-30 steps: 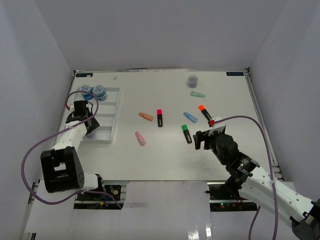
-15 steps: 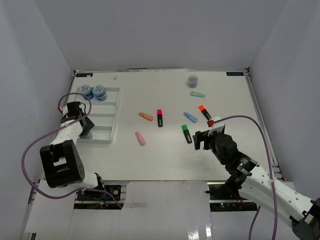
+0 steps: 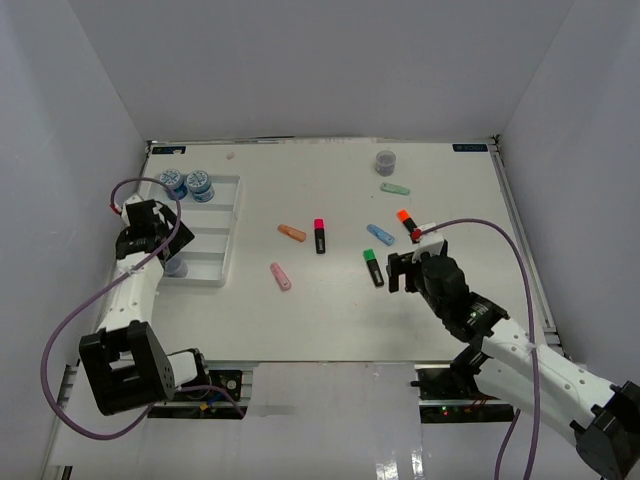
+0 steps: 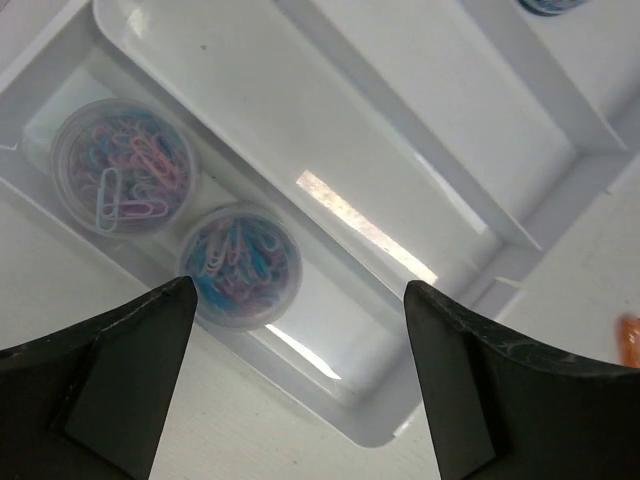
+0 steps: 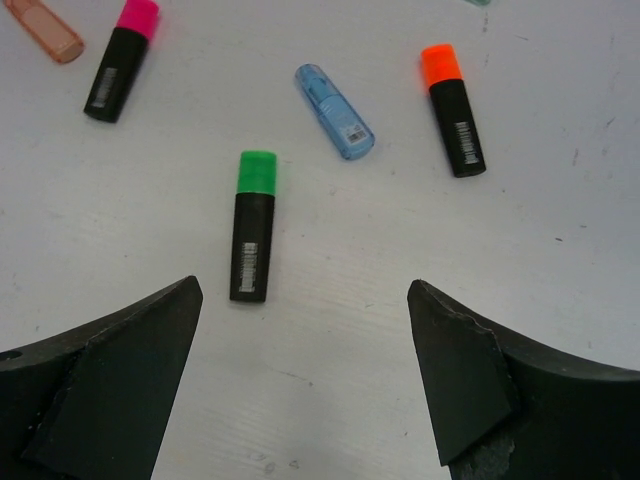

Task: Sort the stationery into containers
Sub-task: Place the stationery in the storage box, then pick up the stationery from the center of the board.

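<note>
Left jaws: spread wide, nothing held, hanging over the white tray [image 4: 300, 110]. Two clear jars [image 4: 124, 165] of paper clips sit side by side in a narrow edge compartment right below me, touching neither finger. Two blue-lidded jars [image 3: 186, 184] are at the far end of the tray.

Right jaws: also wide open and empty, hovering over the bench [image 5: 330, 330]. The green-capped highlighter [image 5: 250, 225] lies flat between and ahead of my fingers, cap pointing away. The blue marker [image 5: 335, 110] is near its cap end. The orange-capped highlighter [image 5: 453, 110] and the pink-capped highlighter [image 5: 120, 60] are further out. Loose on the bench too: orange marker [image 3: 291, 232], pink marker [image 3: 280, 276], green marker [image 3: 394, 188], grey jar [image 3: 385, 159].

My read is that the right side's reach to the grey jar is the step in hand. To do it well:
- Move forward until the jar is centred between the fingers.
- Keep the wrist square so the fingers close across the jar.
- Drop straight down and grip mid-body, not on the cap, which could slip or pop off.
- Stay clear of the blue marker.

Left side: rise straight up so a finger doesn't clip the tray wall or tip a jar.
</note>
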`<state>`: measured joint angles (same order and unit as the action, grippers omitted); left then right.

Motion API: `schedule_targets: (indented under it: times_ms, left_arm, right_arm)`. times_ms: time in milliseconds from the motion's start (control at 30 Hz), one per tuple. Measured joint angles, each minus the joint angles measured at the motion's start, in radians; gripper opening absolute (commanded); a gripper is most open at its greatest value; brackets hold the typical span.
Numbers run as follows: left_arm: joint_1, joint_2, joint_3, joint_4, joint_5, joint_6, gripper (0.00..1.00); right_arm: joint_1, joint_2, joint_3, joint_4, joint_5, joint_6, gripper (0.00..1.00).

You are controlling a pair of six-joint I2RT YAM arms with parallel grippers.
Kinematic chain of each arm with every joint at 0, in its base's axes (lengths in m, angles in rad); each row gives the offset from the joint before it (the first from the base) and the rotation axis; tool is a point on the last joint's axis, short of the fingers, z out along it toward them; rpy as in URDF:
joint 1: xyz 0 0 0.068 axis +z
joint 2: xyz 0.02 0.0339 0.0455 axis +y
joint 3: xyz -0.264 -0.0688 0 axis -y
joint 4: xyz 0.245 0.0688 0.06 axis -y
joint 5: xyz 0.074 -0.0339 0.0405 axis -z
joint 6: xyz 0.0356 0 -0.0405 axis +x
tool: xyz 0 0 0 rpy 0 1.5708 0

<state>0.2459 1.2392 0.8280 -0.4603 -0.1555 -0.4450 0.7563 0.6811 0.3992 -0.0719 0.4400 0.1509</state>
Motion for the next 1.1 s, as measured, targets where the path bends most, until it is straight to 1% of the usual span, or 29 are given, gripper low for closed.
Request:
schedule_targets:
  times_ms: [67, 133, 333, 500, 600, 633, 700, 900, 1100]
  left_arm:
    - [-0.029, -0.043, 0.003, -0.002, 0.018, 0.003, 0.98]
    - [-0.081, -0.076, 0.013, -0.003, 0.024, 0.015, 0.98]
    - [-0.265, -0.137, 0.023, 0.008, 0.039, 0.074, 0.98]
    - [-0.366, -0.21, -0.033, 0.078, 0.112, 0.13, 0.98]
    - [-0.381, -0.224, -0.065, 0.095, 0.156, 0.15, 0.98]
    - [-0.381, -0.221, -0.068, 0.096, 0.167, 0.152, 0.98]
    - [-0.381, -0.219, -0.068, 0.099, 0.179, 0.157, 0.98]
    - [-0.381, -0.22, -0.068, 0.111, 0.201, 0.16, 0.98]
    - [-0.385, -0.219, -0.068, 0.111, 0.208, 0.159, 0.98]
  right_arm:
    - [-0.053, 0.071, 0.043, 0.0, -0.011, 0.002, 0.9]
    - [-0.124, 0.151, 0.101, -0.003, -0.033, 0.004, 0.9]
    - [-0.315, 0.429, 0.352, 0.026, -0.109, -0.011, 0.9]
    - [-0.429, 0.69, 0.574, 0.081, -0.197, -0.062, 0.9]
    - [-0.457, 0.851, 0.702, 0.114, -0.262, -0.122, 0.9]
    - [-0.459, 0.881, 0.727, 0.116, -0.273, -0.137, 0.9]
    - [-0.461, 1.014, 0.853, 0.127, -0.326, -0.191, 0.9]
    - [-0.466, 1.287, 1.117, 0.146, -0.427, -0.299, 0.9]
    - [-0.481, 1.497, 1.266, 0.148, -0.459, -0.344, 0.9]
